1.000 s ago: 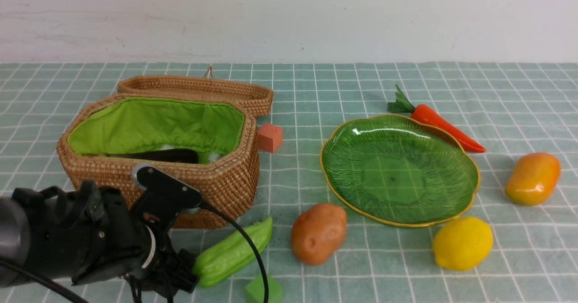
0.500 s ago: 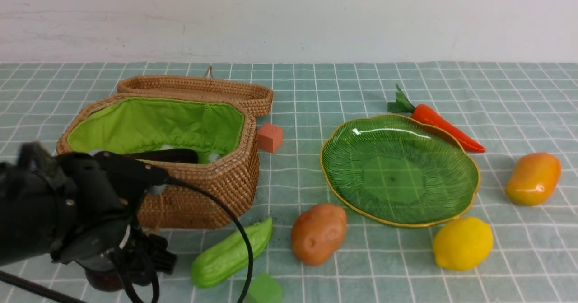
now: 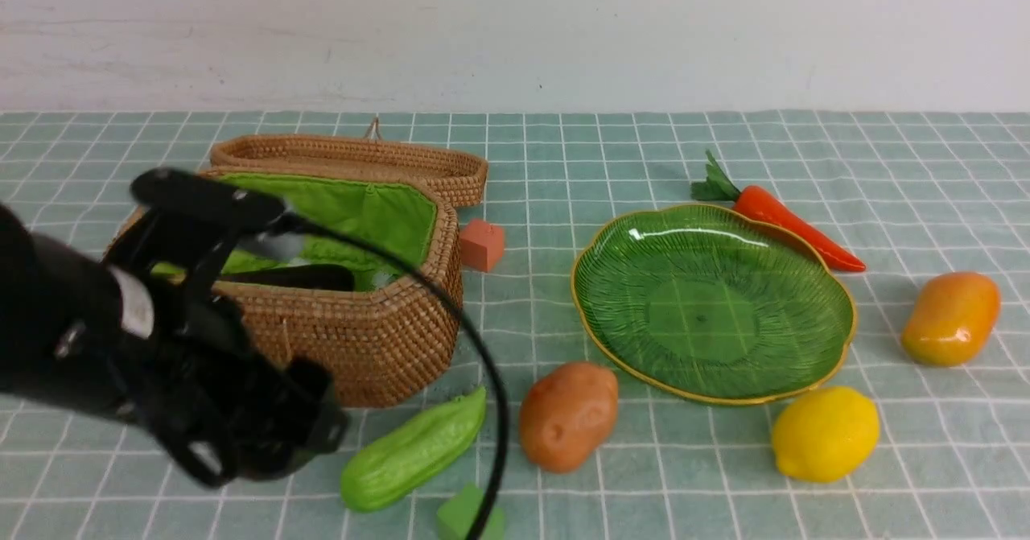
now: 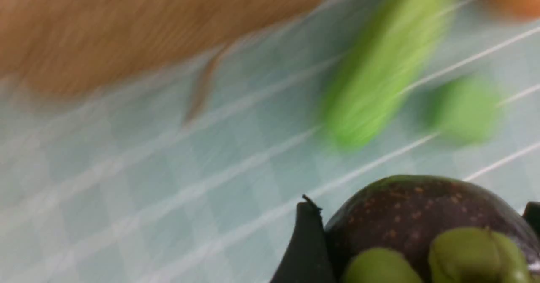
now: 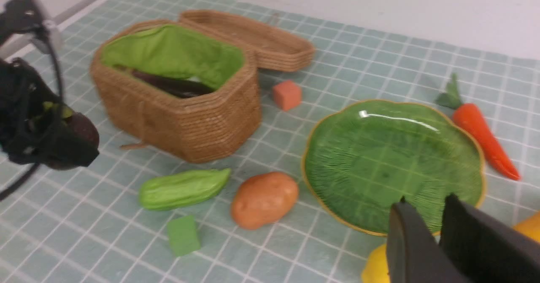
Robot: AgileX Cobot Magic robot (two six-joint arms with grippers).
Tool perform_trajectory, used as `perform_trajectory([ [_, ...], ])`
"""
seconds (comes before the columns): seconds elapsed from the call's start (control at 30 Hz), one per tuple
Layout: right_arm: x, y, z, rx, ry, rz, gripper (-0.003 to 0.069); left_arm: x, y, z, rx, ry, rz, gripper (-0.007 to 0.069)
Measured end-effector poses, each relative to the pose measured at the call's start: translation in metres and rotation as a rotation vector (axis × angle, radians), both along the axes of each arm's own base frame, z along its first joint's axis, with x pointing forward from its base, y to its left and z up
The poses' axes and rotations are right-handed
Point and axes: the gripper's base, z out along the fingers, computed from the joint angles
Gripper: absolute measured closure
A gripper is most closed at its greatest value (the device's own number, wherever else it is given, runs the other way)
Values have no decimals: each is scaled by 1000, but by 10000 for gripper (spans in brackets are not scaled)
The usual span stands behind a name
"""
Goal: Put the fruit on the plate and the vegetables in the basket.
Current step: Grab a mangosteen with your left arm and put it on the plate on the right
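Observation:
My left gripper (image 4: 419, 207) is wide open around the dark purple, green-capped mangosteen (image 4: 392, 215) and holds it above the cloth in front of the basket (image 3: 378, 331); the right wrist view shows the same mangosteen (image 5: 82, 133) in the black fingers. A dark eggplant (image 3: 298, 277) lies inside the basket. On the cloth are the green gourd (image 3: 414, 451), potato (image 3: 567, 415), lemon (image 3: 825, 434), mango (image 3: 949, 319) and carrot (image 3: 784, 222). Nothing lies on the green plate (image 3: 712, 302). My right gripper (image 5: 426, 200) hovers over the plate's near rim, partly open and holding nothing.
The basket's wicker lid (image 3: 354, 158) lies open behind it. An orange cube (image 3: 481, 245) sits between basket and plate. A green cube (image 3: 463, 516) sits near the front edge, below the gourd. A white wall closes off the back.
My left arm dipped to the cloth left of the gourd, then rose with the mangosteen in its grip. The other objects have not moved.

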Motion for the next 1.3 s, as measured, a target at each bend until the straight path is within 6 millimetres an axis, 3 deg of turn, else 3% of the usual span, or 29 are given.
perform_trajectory([
  [0.03,0,-1,0,0,1,-8,527,2,-3,0,-12,2,-21,57],
  [0.13,4,-11,-2,16,39,-151,523,35,-39,16,-144,-51,-176,57],
  [0.17,4,-12,-3,18,42,-158,523,36,-41,14,-146,-46,-181,57],
  [0.23,4,-16,-6,18,81,-209,522,60,-69,15,-172,-93,-278,57],
  [0.3,3,-17,-8,12,114,-220,522,77,-100,5,-158,-117,-360,57],
  [0.33,3,-17,-9,12,117,-220,522,80,-106,3,-158,-119,-369,57],
  [0.4,1,-16,-12,8,159,-211,522,100,-141,-12,-151,-130,-424,57],
  [0.63,-5,-10,-17,-14,224,-129,522,156,-193,-47,-159,-157,-440,57],
  [0.87,-6,-8,-17,3,238,-111,518,183,-210,-83,-144,-195,-417,53],
  [1.0,-6,-8,-17,2,241,-111,517,190,-213,-97,-129,-223,-403,-26],
  [1.2,-6,-8,-18,4,242,-109,517,188,-212,-88,-135,-229,-410,-31],
  [1.3,-6,-8,-18,4,242,-109,517,175,-206,-65,-119,-192,-463,10],
])
